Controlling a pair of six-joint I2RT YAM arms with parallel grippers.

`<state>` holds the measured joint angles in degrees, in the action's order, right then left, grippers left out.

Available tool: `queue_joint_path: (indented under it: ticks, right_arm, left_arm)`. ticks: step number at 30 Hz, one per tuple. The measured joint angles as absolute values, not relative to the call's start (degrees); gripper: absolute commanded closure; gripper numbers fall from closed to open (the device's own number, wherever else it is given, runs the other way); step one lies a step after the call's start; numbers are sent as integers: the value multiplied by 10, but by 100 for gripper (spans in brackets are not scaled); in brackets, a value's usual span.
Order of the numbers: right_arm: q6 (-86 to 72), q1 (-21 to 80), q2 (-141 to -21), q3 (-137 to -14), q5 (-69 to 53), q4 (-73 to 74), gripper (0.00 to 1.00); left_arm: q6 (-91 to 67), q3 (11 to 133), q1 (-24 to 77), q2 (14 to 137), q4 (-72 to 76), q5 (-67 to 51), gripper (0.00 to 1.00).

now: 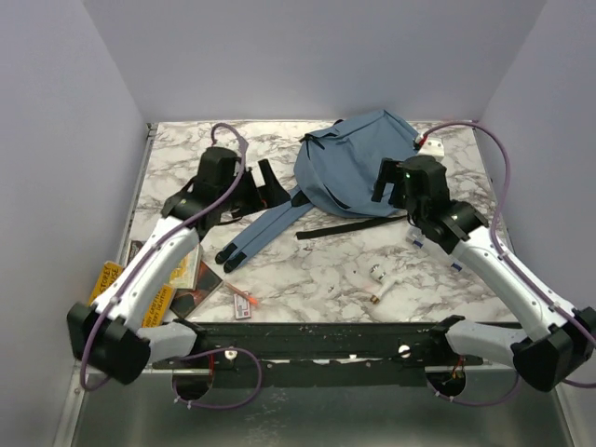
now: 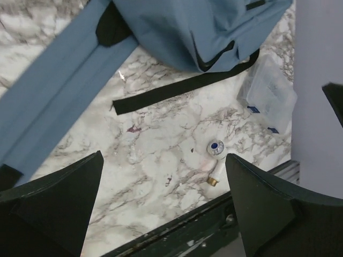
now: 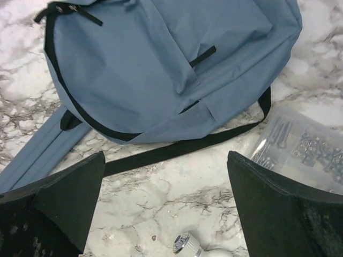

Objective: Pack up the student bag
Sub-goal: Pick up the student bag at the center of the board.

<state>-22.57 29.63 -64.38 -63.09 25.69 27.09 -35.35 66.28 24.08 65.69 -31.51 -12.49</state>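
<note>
**While both grippers are spread wide, the student bag (image 1: 358,163) is seen at the far centre of the table**

Where the marble table (image 1: 317,270) meets the far wall, the dusty-blue backpack is laid flat, slightly right of centre. Its two blue shoulder straps (image 1: 270,223) are stretched out towards the near left. A black webbing strap (image 1: 345,228) is run along the tabletop just near of the bag's body. A black-edged zip line can be made out in the right wrist view, curving around the bag's left side.

The left gripper (image 2: 163,158) is held above the table just left of the shoulder straps. Its jaws are opened wide and nothing is held between them. The right gripper (image 3: 166,155) is poised over the near right edge of the bag. Its jaws are likewise parted fully, with nothing gripped.

A clear plastic box of small metal hardware (image 3: 305,144) is set just right of the webbing strap's end, beneath the right arm. A small white object with a blue-centred cap (image 2: 215,148) is found near of the strap, on bare marble. An orange-and-white item (image 1: 244,303) is placed at the near left, close to some flat dark packets (image 1: 196,279) partly hidden by the left arm.
</note>
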Motion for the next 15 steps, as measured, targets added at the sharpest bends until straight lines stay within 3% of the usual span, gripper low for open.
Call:
queue_joint_path:
  ticks: [8, 15]
  right_arm:
    - [-295, 296, -736, -647, 258, 302, 0]
    - [-321, 296, -738, -640, 244, 302, 0]
  left_arm:
    - [-548, 681, 281, 881, -306, -133, 1]
    - [-660, 799, 325, 1016, -272, -110, 1]
